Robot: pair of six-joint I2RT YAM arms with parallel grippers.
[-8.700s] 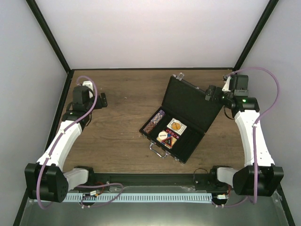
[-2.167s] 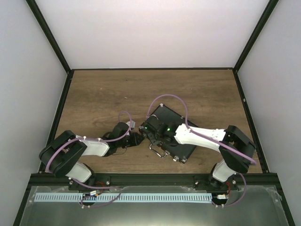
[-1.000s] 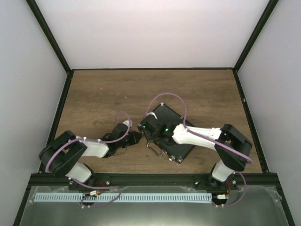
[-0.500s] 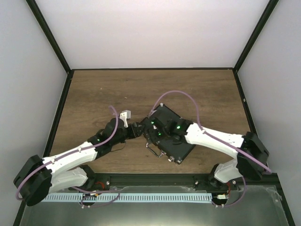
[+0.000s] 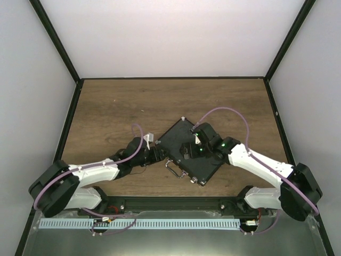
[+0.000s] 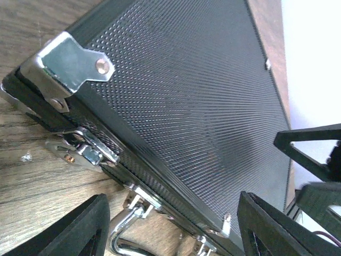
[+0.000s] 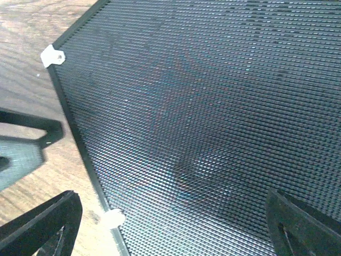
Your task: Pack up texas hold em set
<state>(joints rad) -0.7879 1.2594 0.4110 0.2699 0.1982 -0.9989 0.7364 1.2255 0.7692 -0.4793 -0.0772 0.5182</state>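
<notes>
Closed case (image 5: 186, 157) on table (image 5: 106, 106); left pincer (image 6: 173, 226) at latch edge (image 6: 80, 152), right pincer (image 7: 173, 224) over lid (image 7: 213, 106), both agape, empty.

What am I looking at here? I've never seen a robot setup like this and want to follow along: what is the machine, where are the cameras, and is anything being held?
These are two robot arms bolted to a wooden table. The wide picture looks down from above. The two close-ups come from a camera on each wrist. On the table lies a black case with its lid down. Its silver latch and handle face the left gripper. The right gripper is over the lid. Both grippers are open, and neither holds anything.
</notes>
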